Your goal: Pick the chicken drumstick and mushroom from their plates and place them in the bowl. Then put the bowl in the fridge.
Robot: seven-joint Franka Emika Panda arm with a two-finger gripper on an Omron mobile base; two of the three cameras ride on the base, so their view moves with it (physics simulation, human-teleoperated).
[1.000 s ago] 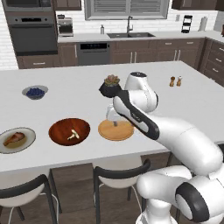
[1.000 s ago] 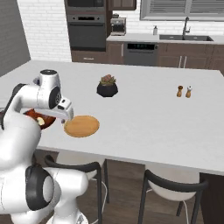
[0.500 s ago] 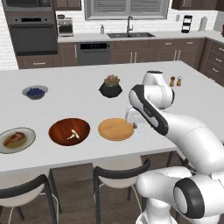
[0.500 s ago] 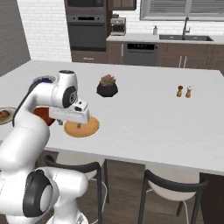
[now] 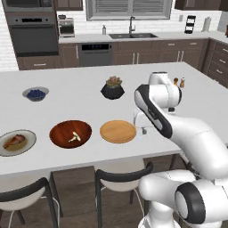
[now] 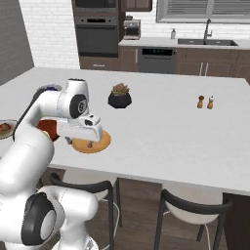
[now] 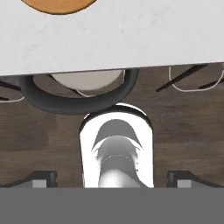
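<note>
**Left base view: island counter with bowl, plates and open gripper**

Island counter: white, wide; its near edge crosses the hand view above a dark-backed stool.

Arm: white, rises from the lower right and bends over the counter's near right part. In the right base view its body hides most of the bowl and part of the wooden plate.

Bowl: glossy reddish-brown, on the counter between the two plates. The mushroom lies inside it, pale and very small; cap and stem are hard to separate.

Wooden plate: flat tan disc just right of the bowl, bare on top. Its edge is cut off at the top of the hand view.

Grey-rimmed plate: at the left edge, partly cropped. The chicken drumstick rests on it, orange-brown.

Succulent pot: black, behind the wooden plate.

Blueberry bowl: small, grey, far left.

Gripper: just right of the wooden plate, near the counter edge, fingers spread wide with nothing between them; the fingertips sit far apart in the hand view.

Shakers: two, small, partly hidden behind the arm.
</note>
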